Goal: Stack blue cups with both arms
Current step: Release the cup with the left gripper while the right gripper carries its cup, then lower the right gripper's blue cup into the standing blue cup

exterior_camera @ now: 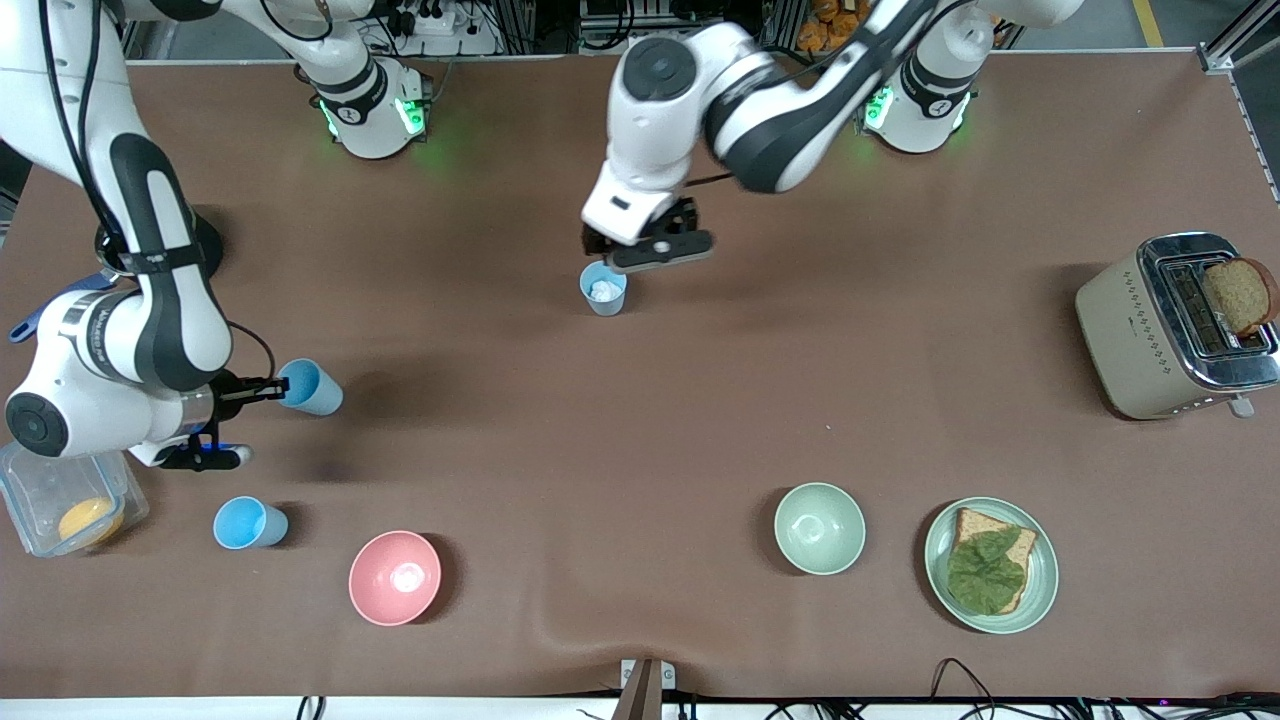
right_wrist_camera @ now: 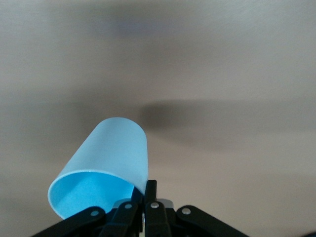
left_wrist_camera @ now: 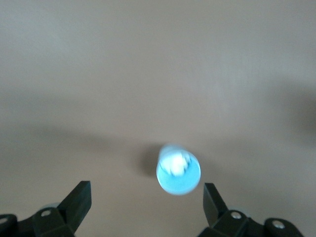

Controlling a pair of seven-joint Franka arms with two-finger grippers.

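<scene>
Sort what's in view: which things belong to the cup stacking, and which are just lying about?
Job: blue cup in right gripper; blue cup under open left gripper; third blue cup.
Lying about: pink bowl, green bowl, toaster, sandwich plate, plastic container.

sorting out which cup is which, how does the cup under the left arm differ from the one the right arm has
The cup under the left end effector stands upright on the table, untouched, with something white inside; the right end effector holds the other cup by its rim, tilted, off the table, nothing showing inside it. The left end effector is open, the right shut. Both cups are small and light blue.
</scene>
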